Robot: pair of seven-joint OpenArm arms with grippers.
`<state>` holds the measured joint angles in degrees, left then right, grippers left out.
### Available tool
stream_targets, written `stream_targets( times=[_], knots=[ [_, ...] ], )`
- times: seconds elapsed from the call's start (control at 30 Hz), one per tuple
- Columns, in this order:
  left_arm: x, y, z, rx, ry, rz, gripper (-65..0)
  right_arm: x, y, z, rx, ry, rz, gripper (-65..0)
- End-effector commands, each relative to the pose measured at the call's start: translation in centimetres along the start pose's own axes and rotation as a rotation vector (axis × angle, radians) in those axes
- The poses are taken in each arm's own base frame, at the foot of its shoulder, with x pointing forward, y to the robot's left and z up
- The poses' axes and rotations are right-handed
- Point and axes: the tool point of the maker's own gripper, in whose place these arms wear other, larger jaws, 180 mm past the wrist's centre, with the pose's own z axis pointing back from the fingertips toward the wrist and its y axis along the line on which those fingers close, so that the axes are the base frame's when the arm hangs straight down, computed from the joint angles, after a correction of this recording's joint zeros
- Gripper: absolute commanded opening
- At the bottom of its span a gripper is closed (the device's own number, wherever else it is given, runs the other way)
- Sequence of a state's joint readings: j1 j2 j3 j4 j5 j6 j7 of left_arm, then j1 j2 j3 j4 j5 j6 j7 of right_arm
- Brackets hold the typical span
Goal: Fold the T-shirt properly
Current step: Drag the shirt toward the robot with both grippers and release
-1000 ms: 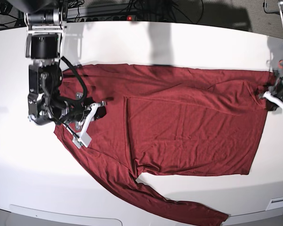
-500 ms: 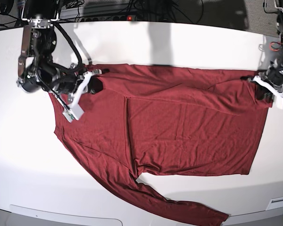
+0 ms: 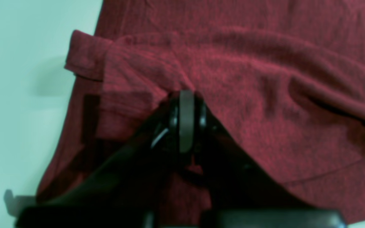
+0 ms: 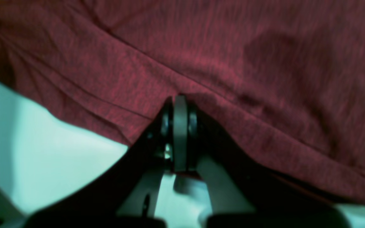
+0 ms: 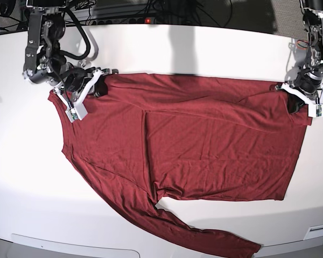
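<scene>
Maroon jersey T-shirt (image 5: pixel 204 145) — thin, soft, lightly creased — lies spread on the white table (image 5: pixel 215 48), long axis left-to-right, one sleeve trailing toward the near edge. Left gripper (image 5: pixel 297 103) and right gripper (image 5: pixel 97 86) each pinch its far edge, jaws closed.

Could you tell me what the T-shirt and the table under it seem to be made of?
The T-shirt looks like thin, soft knit jersey, matte maroon: the wrist views show a fine heathered weave, and it drapes in loose ripples where the grippers pinch it. The table looks like a smooth, hard white board, perhaps laminate, with a faint sheen; the exact material cannot be told.
</scene>
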<state>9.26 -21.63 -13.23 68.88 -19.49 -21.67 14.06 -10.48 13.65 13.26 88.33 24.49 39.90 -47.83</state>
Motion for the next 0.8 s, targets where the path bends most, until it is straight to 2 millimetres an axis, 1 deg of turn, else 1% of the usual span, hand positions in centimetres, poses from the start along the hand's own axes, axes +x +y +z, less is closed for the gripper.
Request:
stream_targets(
  times=[0.0,0.1,0.2,0.27,0.33,0.47,0.6,0.67,0.77],
  knots=[
    [-2.8,1.8,0.9,0.05,0.123,-0.03,-65.0,-0.5,-0.3,0.3,-0.013,0.008,0.007,-65.0],
    [-4.8,2.6,2.3,0.054,0.173,-0.037,-65.0,-2.3,0.0,0.6,-0.011,0.0,-0.015,-65.0],
    [-6.9,3.1,4.3,0.054,0.19,-0.056,-65.0,-3.9,-0.4,1.6,-0.056,-0.036,-0.017,-65.0],
    [-8.0,3.2,5.4,0.052,0.202,-0.07,-65.0,-5.2,-0.6,2.4,-0.078,-0.035,-0.022,-65.0],
    [-8.7,2.8,6.2,0.041,0.217,-0.078,-65.0,-6.7,-0.6,3.1,-0.089,-0.014,-0.036,-65.0],
    [-9.2,1.4,7.7,-0.001,0.223,-0.098,-65.0,-9.4,-0.3,4.1,-0.097,0.022,-0.065,-65.0],
    [-9.4,0.3,9.1,-0.028,0.239,-0.128,-65.0,-11.5,-0.1,5.3,-0.111,0.032,-0.092,-65.0],
    [-9.5,-0.3,9.9,-0.042,0.244,-0.141,-65.0,-12.2,0.0,6.1,-0.116,0.037,-0.106,-65.0],
    [-9.4,-1.2,10.8,-0.062,0.242,-0.157,-65.0,-12.7,0.3,7.4,-0.118,0.025,-0.133,-65.0]
  ],
)
